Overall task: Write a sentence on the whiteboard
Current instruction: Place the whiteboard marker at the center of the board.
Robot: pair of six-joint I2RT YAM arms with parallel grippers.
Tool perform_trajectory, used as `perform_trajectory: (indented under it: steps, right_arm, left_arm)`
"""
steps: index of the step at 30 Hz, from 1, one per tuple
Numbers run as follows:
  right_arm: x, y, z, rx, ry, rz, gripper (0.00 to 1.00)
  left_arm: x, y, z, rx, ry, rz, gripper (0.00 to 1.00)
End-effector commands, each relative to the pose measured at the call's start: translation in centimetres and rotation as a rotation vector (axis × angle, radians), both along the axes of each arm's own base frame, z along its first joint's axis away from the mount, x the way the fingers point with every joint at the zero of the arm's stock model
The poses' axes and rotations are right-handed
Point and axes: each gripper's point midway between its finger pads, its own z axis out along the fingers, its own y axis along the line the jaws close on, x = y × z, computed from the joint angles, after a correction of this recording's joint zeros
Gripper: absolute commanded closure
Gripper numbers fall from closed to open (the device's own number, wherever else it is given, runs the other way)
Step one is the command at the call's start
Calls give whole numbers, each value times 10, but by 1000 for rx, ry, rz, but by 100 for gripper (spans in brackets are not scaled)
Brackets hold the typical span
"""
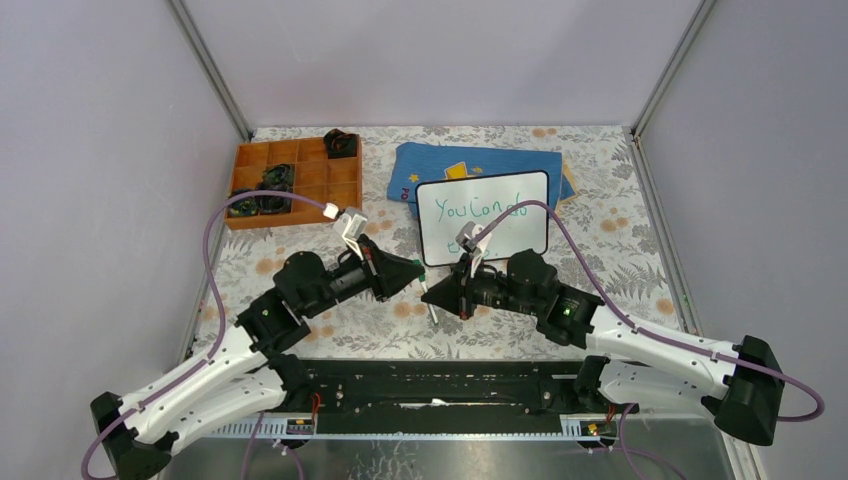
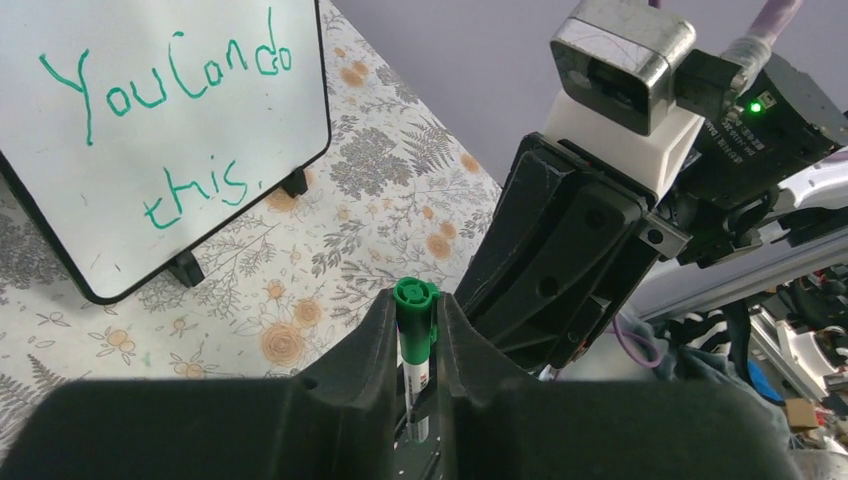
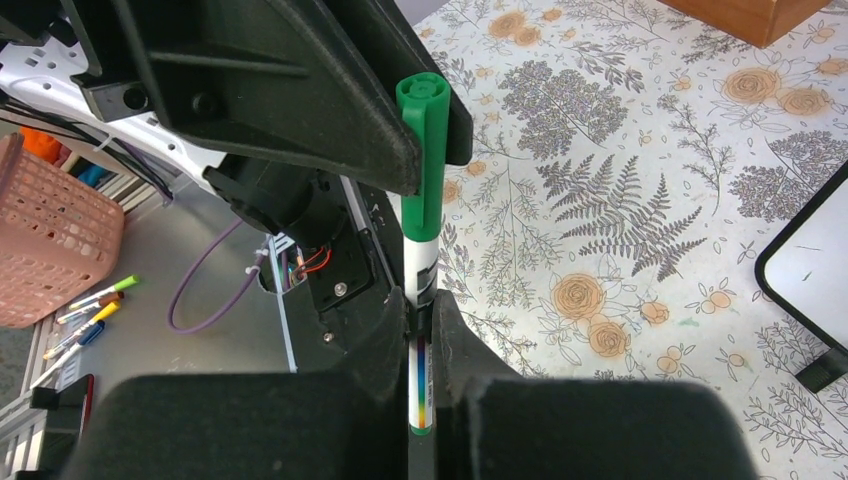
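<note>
The right hand (image 3: 420,335) is clamping the white marker barrel (image 3: 421,258). The left hand (image 2: 415,335) is pinching its green plastic cap (image 2: 414,298). Keep both coaxial while seating it. The glossy black-rimmed whiteboard (image 2: 215,130), with the green sentence (image 2: 165,75) complete, is standing beyond both hands.

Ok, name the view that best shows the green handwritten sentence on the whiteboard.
Left wrist: the sentence reads whole, large. Top external shows it small, its second line partly behind the right arm. Right wrist shows only a blank whiteboard corner.
</note>
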Motion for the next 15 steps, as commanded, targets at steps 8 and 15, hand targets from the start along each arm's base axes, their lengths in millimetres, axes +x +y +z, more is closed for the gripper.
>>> perform_trajectory:
  steps: [8,15]
  right_arm:
    - [15,-3,29,90,-59,-84,100]
    - [16,-3,34,94,-78,-83,100]
  left_arm:
    - [-9,-8,-2,-29,-11,-70,100]
    - [-11,-6,-7,-23,0,-67,99]
